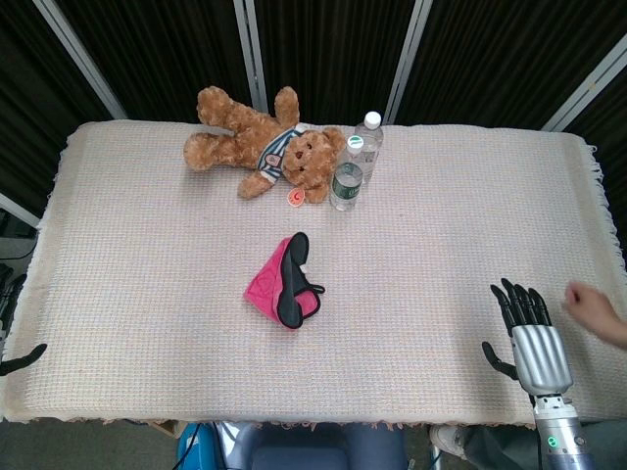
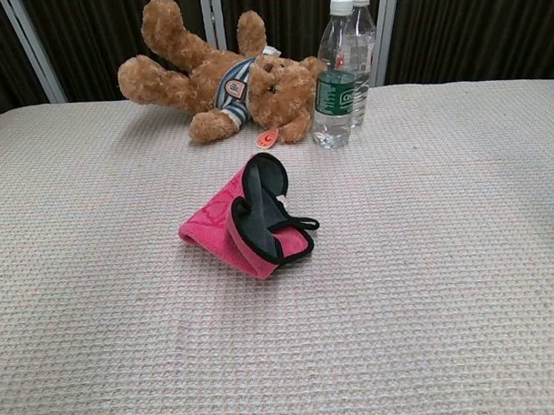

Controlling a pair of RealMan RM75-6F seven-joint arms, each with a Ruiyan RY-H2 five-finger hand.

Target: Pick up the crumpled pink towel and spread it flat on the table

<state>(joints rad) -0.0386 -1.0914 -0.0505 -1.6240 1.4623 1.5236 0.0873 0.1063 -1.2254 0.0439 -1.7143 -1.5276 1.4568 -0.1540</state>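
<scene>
Currently right hand (image 1: 529, 328) sits at the table's (image 1: 147, 323) near right edge, fingers spread, holding nothing. Left hand (image 1: 18, 360) barely shows at the near left edge; can't tell its state. Towel (image 1: 282, 284) lies crumpled mid-table, well apart from both. Behind it: bear (image 1: 260, 142) and 2 bottles (image 1: 353, 162), touching.

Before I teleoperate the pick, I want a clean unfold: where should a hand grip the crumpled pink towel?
Probably pinch the raised black-edged fold at the top of the pink towel, coming from above. It stands clear of the table cloth. The right hand, open, seems better placed.
</scene>
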